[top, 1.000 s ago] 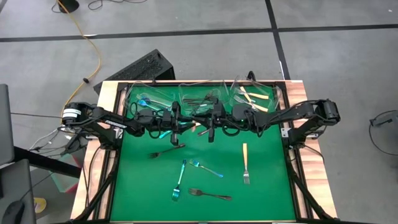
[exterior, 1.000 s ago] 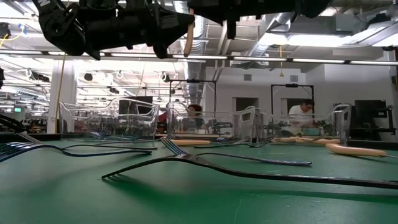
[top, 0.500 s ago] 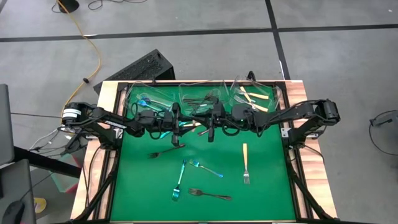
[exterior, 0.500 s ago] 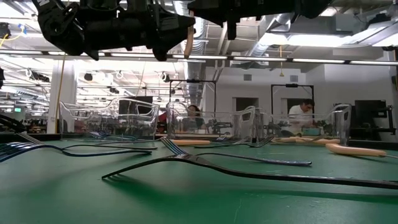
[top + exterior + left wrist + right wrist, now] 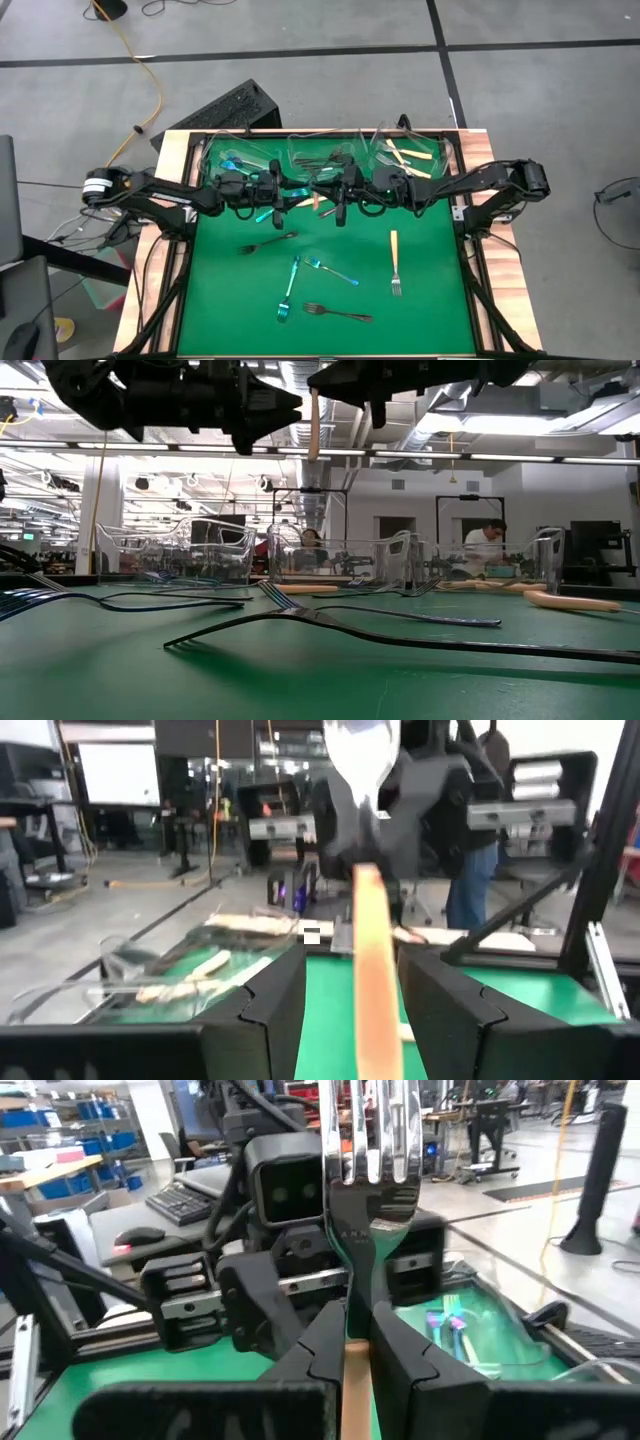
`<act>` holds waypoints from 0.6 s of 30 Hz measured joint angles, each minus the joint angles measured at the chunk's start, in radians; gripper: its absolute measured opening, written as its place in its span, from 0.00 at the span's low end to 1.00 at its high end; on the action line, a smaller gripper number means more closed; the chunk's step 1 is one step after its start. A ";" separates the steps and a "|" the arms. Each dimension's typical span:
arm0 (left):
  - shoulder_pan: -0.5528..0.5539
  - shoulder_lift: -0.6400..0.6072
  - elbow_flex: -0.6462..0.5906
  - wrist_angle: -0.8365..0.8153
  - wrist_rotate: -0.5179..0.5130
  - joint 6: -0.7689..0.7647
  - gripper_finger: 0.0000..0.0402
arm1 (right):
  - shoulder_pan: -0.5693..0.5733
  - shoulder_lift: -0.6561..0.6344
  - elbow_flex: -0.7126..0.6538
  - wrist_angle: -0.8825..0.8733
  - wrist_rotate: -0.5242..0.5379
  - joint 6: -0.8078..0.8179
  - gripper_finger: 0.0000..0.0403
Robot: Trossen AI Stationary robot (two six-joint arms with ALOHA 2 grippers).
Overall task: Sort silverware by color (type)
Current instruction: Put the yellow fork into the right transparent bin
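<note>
Tan-handled fork held upright in the air above the green mat, silver tines up, another tan-handled fork flat on the mat, two teal forks beside it, two dark forks nearby, more forks in three clear tubs
</note>
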 joint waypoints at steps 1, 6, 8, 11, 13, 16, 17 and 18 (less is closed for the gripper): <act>0.001 -0.020 0.000 -0.035 0.001 0.009 0.36 | -0.001 -0.003 0.000 -0.002 0.006 -0.001 0.12; 0.001 -0.130 0.000 -0.195 -0.006 0.035 0.36 | -0.031 -0.057 0.000 -0.092 0.025 -0.001 0.12; 0.001 -0.175 0.000 -0.236 -0.016 0.035 0.36 | -0.045 -0.093 0.002 -0.145 0.037 -0.001 0.12; 0.002 -0.246 0.000 -0.285 -0.044 0.040 0.36 | -0.079 -0.149 0.001 -0.207 0.042 -0.001 0.12; 0.002 -0.285 0.000 -0.298 -0.063 0.043 0.36 | -0.108 -0.185 0.001 -0.255 0.042 -0.001 0.12; 0.002 -0.346 0.000 -0.343 -0.088 0.055 0.36 | -0.149 -0.228 0.002 -0.295 0.042 0.000 0.12; 0.002 -0.365 0.000 -0.364 -0.095 0.059 0.36 | -0.164 -0.244 0.002 -0.322 0.043 -0.001 0.12; 0.002 -0.382 0.000 -0.382 -0.104 0.063 0.36 | -0.178 -0.256 0.001 -0.344 0.043 0.000 0.12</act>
